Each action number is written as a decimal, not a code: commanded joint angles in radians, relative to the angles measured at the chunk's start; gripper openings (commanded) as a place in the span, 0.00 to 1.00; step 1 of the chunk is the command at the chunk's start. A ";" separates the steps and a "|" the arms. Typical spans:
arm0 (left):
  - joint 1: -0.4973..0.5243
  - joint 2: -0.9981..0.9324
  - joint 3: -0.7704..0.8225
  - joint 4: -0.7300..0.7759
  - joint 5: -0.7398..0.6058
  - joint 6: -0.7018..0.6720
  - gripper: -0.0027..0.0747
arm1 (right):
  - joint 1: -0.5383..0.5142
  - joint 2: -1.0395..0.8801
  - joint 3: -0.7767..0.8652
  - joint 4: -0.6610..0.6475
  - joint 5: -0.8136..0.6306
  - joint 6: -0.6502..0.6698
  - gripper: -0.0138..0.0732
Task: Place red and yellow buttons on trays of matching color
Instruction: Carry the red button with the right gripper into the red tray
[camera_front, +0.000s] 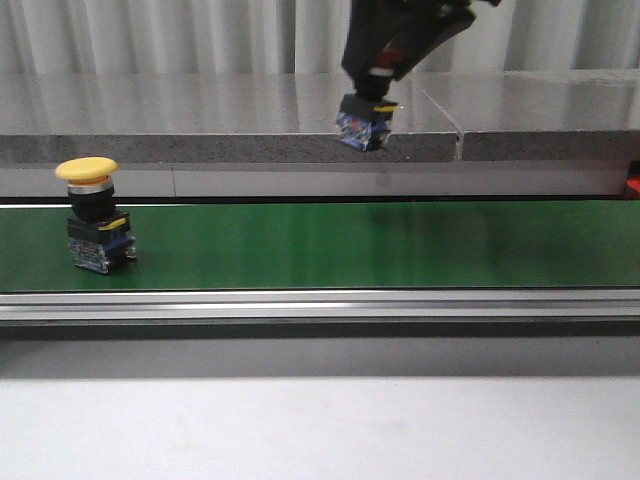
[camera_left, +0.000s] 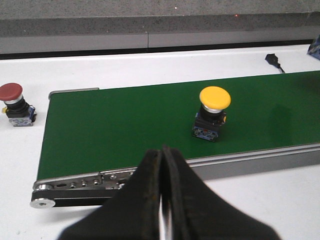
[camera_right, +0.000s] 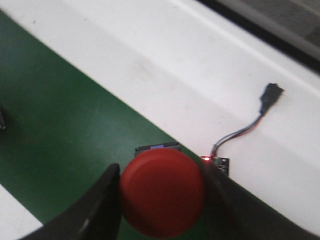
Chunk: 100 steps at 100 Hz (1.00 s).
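A yellow button (camera_front: 88, 215) stands upright on the green belt (camera_front: 350, 245) near its left end; the left wrist view shows the yellow button (camera_left: 214, 107) too. My right gripper (camera_right: 162, 195) is shut on a red button (camera_right: 162, 192), its cap squeezed between both fingers. In the front view the right gripper (camera_front: 368, 105) holds that red button's blue base (camera_front: 362, 128) well above the belt. Another red button (camera_left: 12, 97) sits on the white table beyond the belt's end. My left gripper (camera_left: 163, 152) is shut on nothing, short of the belt's near rail. The trays are out of view, but for a bit of a red one at the right edge of the front view.
A small sensor board with a lit red LED (camera_right: 218, 161) sits at the belt's edge, and its cable ends in a black connector (camera_right: 271, 94). A grey stone ledge (camera_front: 200, 120) runs behind the belt. The belt's metal rail (camera_front: 320, 303) lies along the near side.
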 joint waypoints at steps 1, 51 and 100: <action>-0.009 0.004 -0.028 -0.010 -0.066 0.000 0.01 | -0.063 -0.088 -0.031 0.020 -0.031 0.044 0.10; -0.009 0.004 -0.028 -0.010 -0.066 0.000 0.01 | -0.512 -0.140 -0.029 0.019 -0.001 0.076 0.10; -0.009 0.004 -0.028 -0.010 -0.066 0.000 0.01 | -0.869 -0.085 -0.027 0.018 -0.021 0.183 0.10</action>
